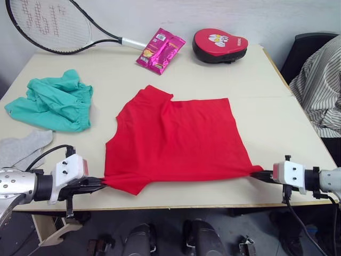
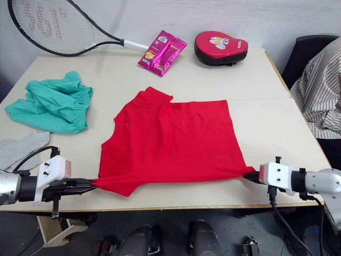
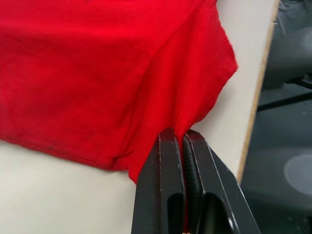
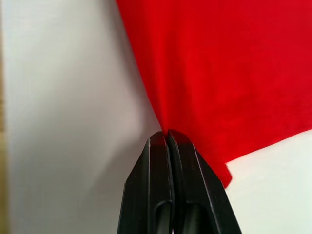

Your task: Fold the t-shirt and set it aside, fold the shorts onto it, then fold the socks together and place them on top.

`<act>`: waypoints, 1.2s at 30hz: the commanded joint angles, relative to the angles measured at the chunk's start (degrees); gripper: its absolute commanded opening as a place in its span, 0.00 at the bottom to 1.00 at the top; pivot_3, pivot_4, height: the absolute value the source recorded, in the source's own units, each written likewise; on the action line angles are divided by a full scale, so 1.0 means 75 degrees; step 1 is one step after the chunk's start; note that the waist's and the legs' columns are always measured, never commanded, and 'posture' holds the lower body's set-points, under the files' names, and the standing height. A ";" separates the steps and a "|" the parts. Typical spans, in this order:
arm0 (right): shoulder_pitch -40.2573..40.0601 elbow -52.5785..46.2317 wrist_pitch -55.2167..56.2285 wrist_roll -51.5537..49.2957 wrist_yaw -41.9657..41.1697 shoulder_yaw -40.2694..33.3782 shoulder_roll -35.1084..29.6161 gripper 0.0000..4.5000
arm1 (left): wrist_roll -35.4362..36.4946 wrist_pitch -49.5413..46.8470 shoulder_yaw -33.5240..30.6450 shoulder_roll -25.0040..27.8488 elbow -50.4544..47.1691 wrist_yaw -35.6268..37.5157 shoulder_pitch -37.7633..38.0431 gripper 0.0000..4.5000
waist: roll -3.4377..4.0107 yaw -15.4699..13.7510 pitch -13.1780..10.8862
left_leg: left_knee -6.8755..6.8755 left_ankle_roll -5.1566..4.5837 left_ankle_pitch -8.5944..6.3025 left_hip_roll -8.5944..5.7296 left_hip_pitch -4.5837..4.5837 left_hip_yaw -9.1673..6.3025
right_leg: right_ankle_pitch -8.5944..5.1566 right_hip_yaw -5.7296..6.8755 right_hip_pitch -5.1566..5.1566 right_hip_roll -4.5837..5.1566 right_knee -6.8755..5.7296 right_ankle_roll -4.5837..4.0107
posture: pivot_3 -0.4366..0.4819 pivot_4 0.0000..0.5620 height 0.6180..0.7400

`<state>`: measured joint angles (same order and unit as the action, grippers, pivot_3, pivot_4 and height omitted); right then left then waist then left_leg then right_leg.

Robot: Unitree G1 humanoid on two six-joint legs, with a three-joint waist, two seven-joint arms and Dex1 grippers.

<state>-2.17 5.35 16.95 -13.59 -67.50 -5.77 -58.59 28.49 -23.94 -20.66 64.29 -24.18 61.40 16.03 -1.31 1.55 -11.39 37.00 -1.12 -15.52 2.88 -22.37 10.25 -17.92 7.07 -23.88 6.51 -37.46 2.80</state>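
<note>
While both pincers (image 1: 101,183) (image 1: 254,173) pinch its near corners, the soft red t-shirt (image 1: 176,141) lies flat.

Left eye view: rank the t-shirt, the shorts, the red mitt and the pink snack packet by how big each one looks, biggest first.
1. t-shirt, clearly largest
2. shorts, bunched up
3. red mitt
4. pink snack packet

The mitt and packet look close in size, and both lie far from the camera, so that last order is unsure.

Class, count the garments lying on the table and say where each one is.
3: the red t-shirt at the centre, the teal shorts at far left, and grey socks nearer on the left; how many socks are in the heap is unclear.
</note>
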 commanded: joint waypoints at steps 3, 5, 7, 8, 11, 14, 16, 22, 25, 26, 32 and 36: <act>-0.0562 -0.0415 -0.0247 -0.0261 -0.0156 -0.0621 -0.0197 0.00 | -0.0251 0.0065 -0.0039 0.0147 0.0217 0.0394 -0.0215 0.01 | 0.0001 -0.0002 0.0000 | 0.0003 -0.0004 -0.0004 0.0000 0.0001 0.0000 | 0.0000 0.0002 0.0003 0.0000 0.0003 0.0000 | 0.48 0.27 1.00; -0.0874 -0.0571 -0.0436 -0.0386 -0.0228 -0.0761 -0.0173 0.00 | -0.0238 0.0056 0.0157 0.0019 0.0458 0.0359 -0.0596 0.01 | 0.0002 -0.0008 -0.0001 | 0.0004 -0.0016 -0.0012 0.0001 0.0003 -0.0009 | 0.0000 0.0010 0.0013 0.0000 0.0009 0.0000 | 0.48 0.27 1.00; -0.1178 -0.0772 -0.0614 -0.0478 -0.0310 -0.0935 -0.0199 0.00 | -0.0236 0.0037 0.0227 -0.0041 0.0591 0.0401 -0.0782 0.01 | 0.0002 -0.0018 -0.0001 | 0.0002 -0.0046 -0.0030 0.0001 0.0003 -0.0015 | 0.0000 0.0013 0.0017 0.0000 0.0013 -0.0001 | 0.48 0.27 1.00; -0.1405 -0.0932 -0.0923 -0.0666 -0.0379 -0.1083 -0.0215 0.00 | -0.0141 -0.0111 0.0279 -0.0019 0.0643 0.0474 -0.0907 0.01 | 0.0002 -0.0023 -0.0001 | 0.0001 -0.0048 -0.0033 0.0003 0.0003 -0.0019 | -0.0001 0.0018 0.0021 0.0000 0.0018 -0.0001 | 0.48 0.27 1.00; -0.1853 -0.1321 -0.1717 -0.1147 -0.0582 -0.1435 -0.0261 0.00 | 0.0055 -0.0546 0.0552 0.0145 0.0910 0.0738 -0.1394 0.01 | 0.0002 -0.0042 -0.0001 | 0.0002 -0.0052 -0.0039 0.0003 -0.0001 -0.0024 | 0.0000 0.0024 0.0024 0.0000 0.0024 0.0000 | 0.48 0.27 1.00; -0.1786 -0.1422 -0.2190 -0.1274 -0.0687 -0.1485 -0.0327 0.00 | -0.0266 -0.0392 0.1124 0.0337 0.1290 0.1167 -0.1848 0.01 | 0.0002 -0.0022 -0.0001 | 0.0006 -0.0059 -0.0043 0.0002 0.0001 -0.0027 | 0.0001 0.0027 0.0032 0.0001 0.0030 0.0002 | 0.48 0.27 1.00; -0.1628 -0.1400 -0.2588 -0.1328 -0.0780 -0.1345 -0.0420 0.00 | -0.0462 -0.0273 0.1615 0.0310 0.1704 0.1364 -0.2382 0.01 | 0.0005 -0.0014 0.0000 | 0.0004 -0.0059 -0.0043 0.0003 0.0003 -0.0026 | 0.0002 0.0029 0.0035 0.0000 0.0040 0.0003 | 0.48 0.27 1.00; -0.1030 -0.1236 -0.4222 -0.1579 -0.0880 -0.0922 -0.0472 0.00 | -0.0852 -0.0240 0.2717 0.0000 0.2798 0.1842 -0.3795 0.01 | 0.0006 -0.0021 -0.0001 | -0.0003 -0.0060 -0.0045 0.0004 -0.0008 -0.0028 | 0.0004 0.0037 0.0028 0.0001 0.0049 0.0001 | 0.48 0.27 1.00; -0.0807 -0.1035 -0.4296 -0.1471 -0.0986 -0.0799 -0.0392 0.00 | -0.0901 -0.0412 0.3039 -0.0182 0.3237 0.2033 -0.4389 0.01 | 0.0006 -0.0024 -0.0001 | 0.0004 -0.0068 -0.0035 0.0005 -0.0015 -0.0029 | 0.0002 0.0045 0.0027 0.0000 0.0050 0.0003 | 0.48 0.27 1.00; -0.0724 -0.0993 -0.4415 -0.1518 -0.0998 -0.0771 -0.0359 0.00 | -0.0909 -0.0465 0.3121 -0.0245 0.3367 0.2100 -0.4565 0.01 | 0.0006 -0.0024 -0.0001 | 0.0007 -0.0069 -0.0030 0.0004 -0.0015 -0.0028 | 0.0000 0.0046 0.0027 0.0000 0.0050 0.0005 | 0.48 0.27 1.00; 0.0033 -0.0805 -0.5005 -0.1665 -0.0837 -0.0584 -0.0079 0.00 | -0.1032 -0.0467 0.3236 -0.0681 0.4058 0.2154 -0.5221 0.01 | 0.0006 -0.0005 -0.0001 | 0.0023 -0.0081 -0.0032 0.0001 -0.0018 -0.0027 | 0.0006 0.0044 0.0034 0.0001 0.0051 0.0019 | 0.48 0.27 1.00; 0.0386 -0.0915 -0.5518 -0.1733 -0.0707 -0.0498 0.0022 0.04 | -0.1032 -0.0612 0.3193 -0.0732 0.4164 0.2221 -0.5183 0.05 | 0.0006 -0.0005 -0.0001 | 0.0023 -0.0070 -0.0022 0.0003 -0.0019 -0.0027 | 0.0006 0.0044 0.0027 0.0000 0.0043 0.0018 | 0.48 0.27 1.00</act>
<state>0.27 -0.70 -22.87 -25.66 -73.18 -8.97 -58.66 21.01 -28.68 4.19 58.71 6.39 77.85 -22.60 -1.26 1.52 -11.39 37.16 -1.62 -15.68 2.91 -22.51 10.04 -17.88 7.41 -23.67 6.51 -37.13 2.93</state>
